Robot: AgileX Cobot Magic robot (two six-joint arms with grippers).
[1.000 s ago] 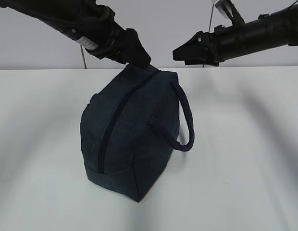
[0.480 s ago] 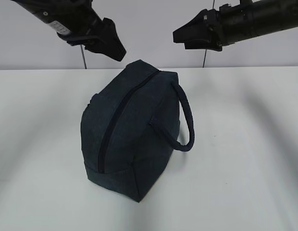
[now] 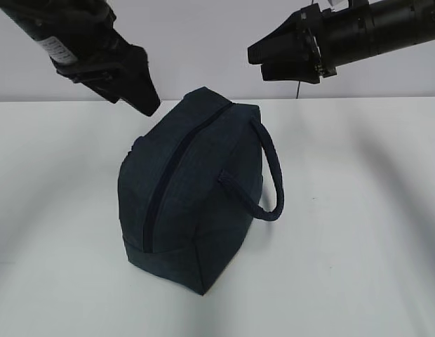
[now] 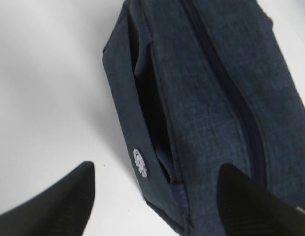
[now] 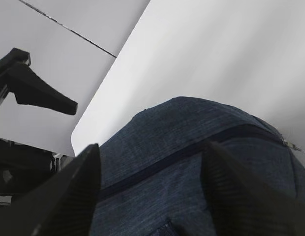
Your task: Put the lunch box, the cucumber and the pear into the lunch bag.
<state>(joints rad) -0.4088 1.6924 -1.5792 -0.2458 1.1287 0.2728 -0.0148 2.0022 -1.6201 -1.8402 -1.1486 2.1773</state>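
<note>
The navy lunch bag (image 3: 196,189) stands on the white table with its zipper (image 3: 174,168) running closed along the top and its strap handle (image 3: 273,175) looping out on the right. My left gripper (image 3: 142,98) hangs open just left of the bag's far top corner, touching nothing; in the left wrist view the left gripper (image 4: 156,167) frames the lunch bag (image 4: 206,98) end and bare table. My right gripper (image 3: 258,60) is open above the far right end, and in its wrist view the right gripper (image 5: 152,145) looks down on the lunch bag (image 5: 192,128). Lunch box, cucumber and pear are out of view.
The white table (image 3: 358,232) spreads on all sides of the bag, with a grey wall behind its far edge. A small silver round logo (image 4: 140,162) marks the bag's side pocket. The left arm's finger (image 5: 39,91) shows at the left of the right wrist view.
The left gripper has pulled away from the bag's far top corner, moving left and staying open. The right gripper has lifted a little. The bag has not moved.
</note>
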